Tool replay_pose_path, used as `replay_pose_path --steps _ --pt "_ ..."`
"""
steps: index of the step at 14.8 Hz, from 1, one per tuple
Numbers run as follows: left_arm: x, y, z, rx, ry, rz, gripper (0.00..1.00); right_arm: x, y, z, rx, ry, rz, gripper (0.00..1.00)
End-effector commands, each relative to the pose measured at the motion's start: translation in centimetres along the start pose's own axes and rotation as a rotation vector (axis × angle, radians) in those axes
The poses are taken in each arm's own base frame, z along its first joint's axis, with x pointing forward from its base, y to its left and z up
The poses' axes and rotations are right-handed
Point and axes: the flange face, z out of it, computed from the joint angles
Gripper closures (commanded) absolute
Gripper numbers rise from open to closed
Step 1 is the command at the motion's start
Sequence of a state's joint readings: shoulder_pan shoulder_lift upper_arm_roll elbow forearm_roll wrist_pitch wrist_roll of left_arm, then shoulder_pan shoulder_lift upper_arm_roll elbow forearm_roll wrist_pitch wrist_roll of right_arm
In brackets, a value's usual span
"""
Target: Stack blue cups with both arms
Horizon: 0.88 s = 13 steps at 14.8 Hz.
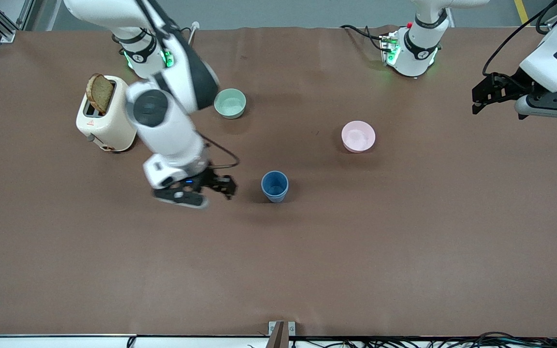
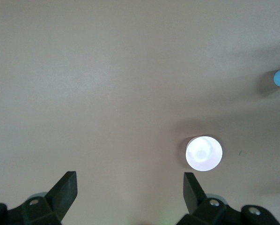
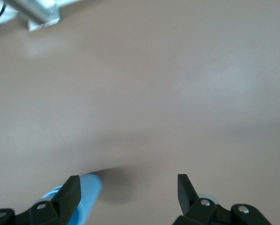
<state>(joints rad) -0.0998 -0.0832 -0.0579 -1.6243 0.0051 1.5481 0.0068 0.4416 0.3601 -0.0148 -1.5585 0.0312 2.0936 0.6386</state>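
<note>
Front view: stacked blue cups [image 1: 274, 186] stand just beside right gripper [image 1: 220, 186], jaws apart, empty; left gripper [image 1: 482, 99] waits, jaws wide; stacking looks finished, retreat next.

Nested blue cups [image 1: 274, 186] stand upright, mid-table, nearer than both bowls.

Matte blue cups [image 1: 274, 186], smooth brown table cover [image 1: 356, 251], glossy cream toaster [image 1: 106, 116]

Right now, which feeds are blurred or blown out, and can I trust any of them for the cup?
Front view: right arm and right gripper motion-smeared; blue cup sharp, soft shadow beside it. Left wrist view: pink bowl overexposed to white, left gripper fingers crisp. Right wrist view: cup soft and cropped at the frame edge.
</note>
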Motion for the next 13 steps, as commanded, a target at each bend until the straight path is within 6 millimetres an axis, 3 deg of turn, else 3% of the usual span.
replay_pose_path --steps 1,6,9,11,13 --pt "0.2 -0.2 -0.5 0.009 0.008 0.015 0.0 2.0 7.8 -3.6 -0.029 0.001 -0.009 0.08" --pt "0.1 -0.5 -0.6 0.014 0.003 0.01 0.0 4.6 21.2 -8.4 -0.056 0.026 -0.038 0.08" --pt "0.4 -0.6 -1.7 0.024 0.023 0.001 0.0 4.7 27.0 -12.4 -0.079 0.003 0.016 0.03" --pt "0.5 -0.8 -1.4 0.032 0.011 0.005 0.0 3.7 29.2 -15.6 -0.092 -0.037 0.017 0.01" --pt "0.5 -0.9 -1.6 0.032 0.014 0.001 0.0 2.4 29.7 -18.9 -0.099 -0.078 0.019 0.0"
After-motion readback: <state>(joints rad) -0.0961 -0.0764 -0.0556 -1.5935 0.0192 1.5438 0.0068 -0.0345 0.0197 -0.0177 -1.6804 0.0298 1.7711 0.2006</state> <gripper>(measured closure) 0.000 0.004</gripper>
